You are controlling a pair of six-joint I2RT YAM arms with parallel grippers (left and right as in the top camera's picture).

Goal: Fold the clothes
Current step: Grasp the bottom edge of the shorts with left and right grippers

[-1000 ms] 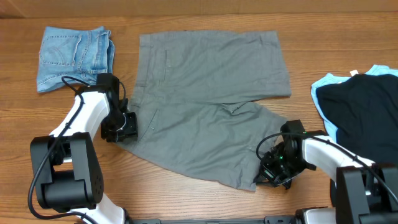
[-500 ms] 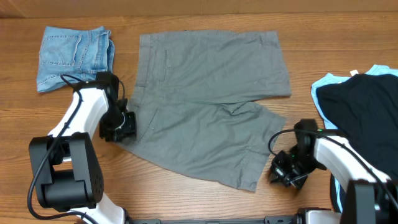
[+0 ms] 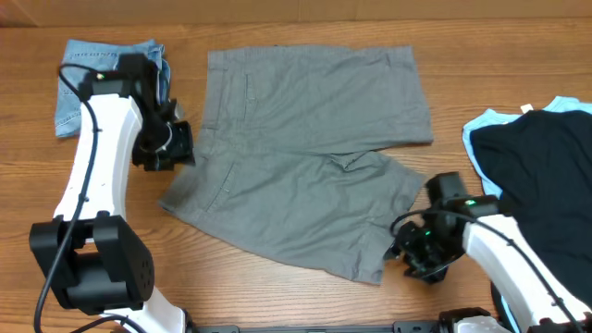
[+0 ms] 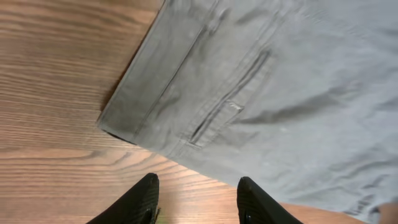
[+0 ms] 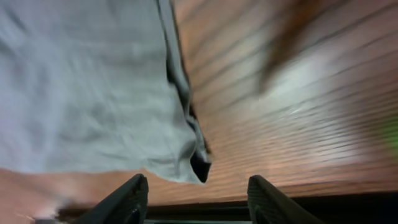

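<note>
The grey trousers (image 3: pixel 305 157) lie spread flat in the middle of the table, one leg angled toward the near right. My left gripper (image 3: pixel 168 146) hovers above the table just left of their waistband. In the left wrist view it (image 4: pixel 198 179) is open over bare wood, with the waistband corner (image 4: pixel 118 118) and a pocket slit (image 4: pixel 230 102) just ahead. My right gripper (image 3: pixel 410 250) sits low beside the near leg's hem. In the blurred right wrist view it (image 5: pixel 198 179) is open and holds nothing; the hem corner (image 5: pixel 193 158) lies just beyond the fingertips.
Folded light-blue denim shorts (image 3: pixel 106 79) lie at the far left, close behind my left arm. A black garment (image 3: pixel 546 166) on top of a pale-blue one (image 3: pixel 481 125) lies at the right edge. The table's near edge runs right under my right gripper.
My right gripper has opened, after swinging right and back to the hem corner. My left gripper has risen and pulled away from the waistband corner toward the denim shorts.
</note>
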